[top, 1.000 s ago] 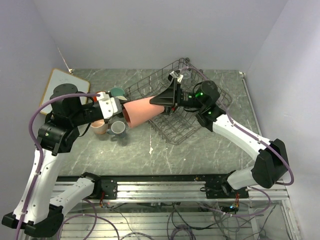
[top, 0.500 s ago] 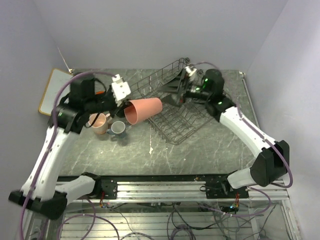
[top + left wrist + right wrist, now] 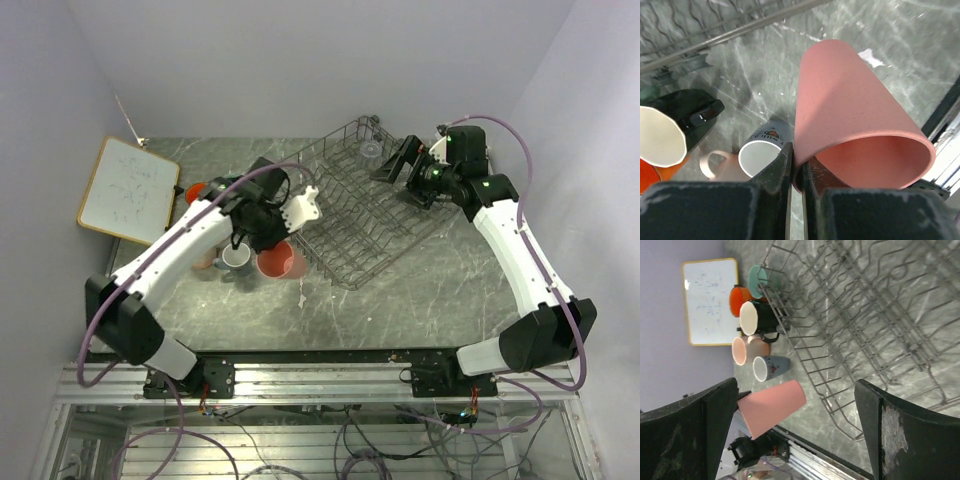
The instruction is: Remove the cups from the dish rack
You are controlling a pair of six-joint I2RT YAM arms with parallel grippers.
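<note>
Hanging from the left pincer [image 3: 796, 156], the tall pink tumbler [image 3: 855, 110] is held by its rim, one finger inside the mouth and one outside, the jaws closed tight on the wall. The tumbler is tilted, its mouth turned up toward the wrist and its base pointed down at the table [image 3: 420, 280]; whether the base touches the stone cannot be told. It is placed just outside the near-left side of the dish rack [image 3: 330, 250], beside the cups already gathered on the table.

That group is seen best from the right wrist. The small grey-blue cup [image 3: 769, 367] is found nearest the tumbler, the pale pink mug [image 3: 745, 350] next to it, then the black mug [image 3: 755, 319] (white inside), the orange mug [image 3: 737, 300], and the mint green mug [image 3: 757, 281] farthest along, close against the rack's wire wall. All are lying or standing outside the rack, between it and the wood-framed whiteboard [image 3: 130, 188].

One cup is left in the rack: the clear glass [image 3: 371, 151], set in the far corner among the tines.

The right pincer [image 3: 395, 160] is held above the rack's far-right edge near that glass, its jaws spread wide and nothing gripped between them.
</note>
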